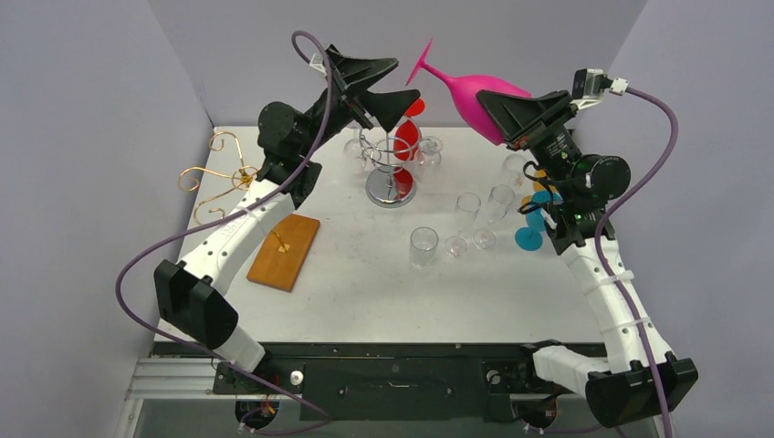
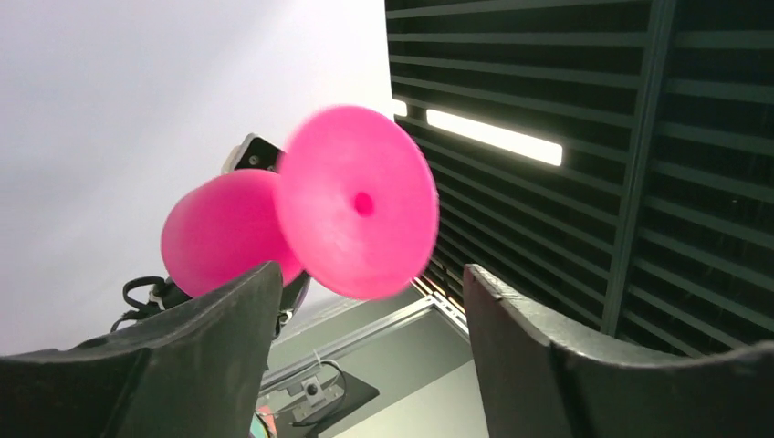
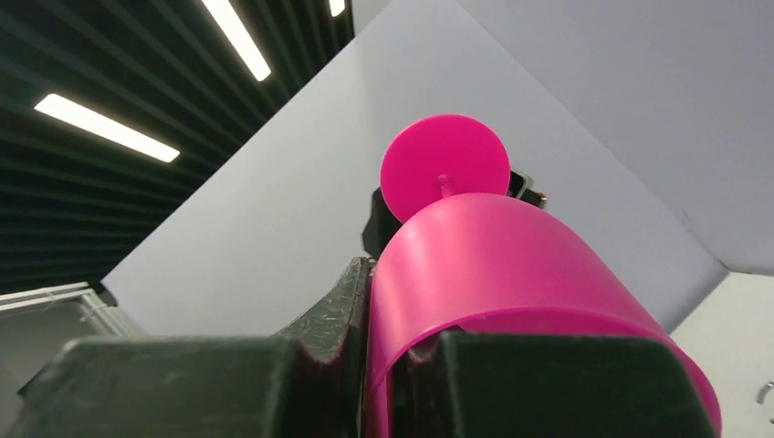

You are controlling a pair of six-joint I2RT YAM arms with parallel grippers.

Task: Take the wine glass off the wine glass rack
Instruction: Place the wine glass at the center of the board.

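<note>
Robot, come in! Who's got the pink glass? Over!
Right gripper shut on pink wine glass rim. Left gripper open beside its foot. Glass aloft, clear of rack. Nothing blocking.

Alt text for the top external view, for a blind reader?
The right end effector grips a bright pink plastic wine glass by its bowl, tilted in mid-air, its foot toward the open left end effector. Below, red glasses are on a chrome wire rack on the white table.

Pale grey walls (image 1: pixel 82 109) enclose white table (image 1: pixel 365 301); black slatted ceiling (image 2: pixel 694 228) overhead; long strip lights (image 2: pixel 493 137) glowing.
</note>
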